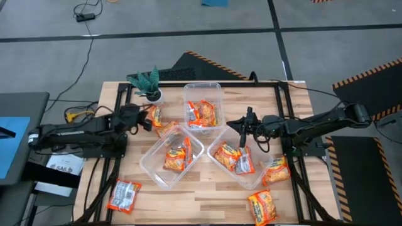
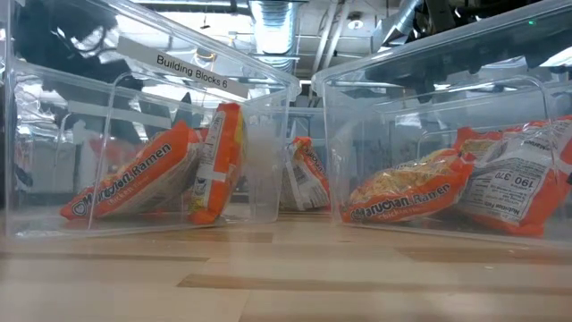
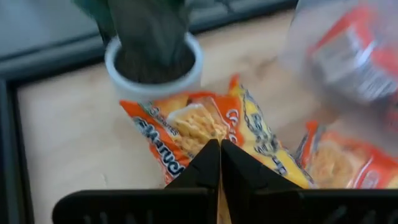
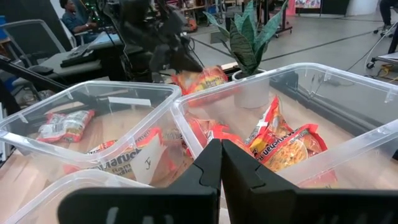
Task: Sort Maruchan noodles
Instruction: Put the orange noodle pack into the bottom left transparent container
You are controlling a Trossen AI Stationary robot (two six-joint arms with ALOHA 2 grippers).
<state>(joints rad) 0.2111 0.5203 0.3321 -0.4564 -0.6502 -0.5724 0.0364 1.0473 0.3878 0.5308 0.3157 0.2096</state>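
Note:
Orange-red Maruchan packets lie in three clear tubs: the far tub (image 1: pixel 217 88), the near left tub (image 1: pixel 149 164) and the near right tub (image 1: pixel 254 182). My left gripper (image 1: pixel 146 119) is beside the potted plant (image 1: pixel 148 85) and is shut and empty above one noodle packet (image 1: pixel 155 115). A second packet (image 1: pixel 167 129) lies on the table just beside it. My right gripper (image 1: pixel 244 127) hovers shut and empty between the far tub and the near right tub; its wrist view shows the shut fingertips (image 4: pixel 221 149) above the tub rims. My left gripper has nothing between its two shut fingers. The fingers come slanting down from the table's left. The right wrist view shows the packet (image 4: pixel 202 79) lying beside the plant pot, on the table.
Loose packets lie on the table at the near left (image 1: pixel 124 194), the near right (image 1: pixel 262 206) and right of the near right tub (image 1: pixel 276 169). The plant's white pot (image 3: pixel 152 62) stands just beyond the packet below my left gripper. A black frame (image 1: pixel 119 94) borders the table.

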